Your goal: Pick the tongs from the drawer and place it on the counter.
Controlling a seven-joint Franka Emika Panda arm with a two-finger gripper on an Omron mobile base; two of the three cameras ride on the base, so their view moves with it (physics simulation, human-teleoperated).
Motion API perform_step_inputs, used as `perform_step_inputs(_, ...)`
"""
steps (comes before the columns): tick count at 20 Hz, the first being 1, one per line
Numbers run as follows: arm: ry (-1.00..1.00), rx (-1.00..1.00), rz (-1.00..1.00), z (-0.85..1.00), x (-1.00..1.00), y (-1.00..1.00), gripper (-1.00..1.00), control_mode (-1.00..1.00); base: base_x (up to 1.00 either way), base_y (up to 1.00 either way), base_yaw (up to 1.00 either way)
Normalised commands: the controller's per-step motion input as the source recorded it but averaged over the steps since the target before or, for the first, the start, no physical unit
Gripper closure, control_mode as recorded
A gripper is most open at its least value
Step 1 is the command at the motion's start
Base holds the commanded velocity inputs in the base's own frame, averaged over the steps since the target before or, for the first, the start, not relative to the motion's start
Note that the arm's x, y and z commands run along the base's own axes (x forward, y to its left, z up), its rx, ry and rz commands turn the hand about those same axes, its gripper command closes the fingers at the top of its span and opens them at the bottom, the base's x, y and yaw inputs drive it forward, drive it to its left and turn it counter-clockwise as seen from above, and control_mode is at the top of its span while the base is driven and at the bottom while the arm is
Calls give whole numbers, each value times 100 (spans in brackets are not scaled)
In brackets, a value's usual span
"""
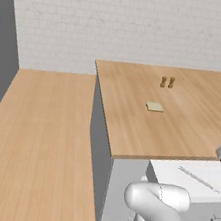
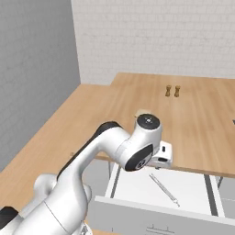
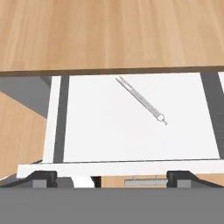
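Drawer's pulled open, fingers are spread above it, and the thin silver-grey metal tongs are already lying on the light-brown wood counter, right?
Not quite. The thin silver-grey metal tongs lie inside the open wide white drawer, not on the light-brown wood counter; the hand view shows them on the drawer floor. The drawer is open and the fingers are spread above it.

From behind the arm's left we look forward and down across the counter (image 1: 180, 128) to its near edge and left corner; from its right we look over the same top and into the open drawer (image 2: 137, 183); the hand view looks closely down on that drawer, the counter's edge along its top.
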Motion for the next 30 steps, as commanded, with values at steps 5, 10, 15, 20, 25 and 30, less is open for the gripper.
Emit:
perform_step_inputs(5, 1, -1, -4, -13, 4, -45, -100, -100, 0, 0, 0)
perform_step_inputs(10, 0, 0, -1, -24, 2, -25, -100, -100, 0, 0, 0)
perform_step_inputs(15, 2, 0, -1, -44, 9, -5, -100, -100, 0, 0, 0)
perform_step_inputs(20, 7, 0, 0, -55, 21, -8, -100, -100, 0, 0, 0)
perform_step_inputs(25, 4, 0, 0, -53, 7, -24, -100, -100, 0, 0, 0)
perform_step_inputs(30, 0, 0, 0, -59, 0, -30, -100, -100, 0, 0, 0)
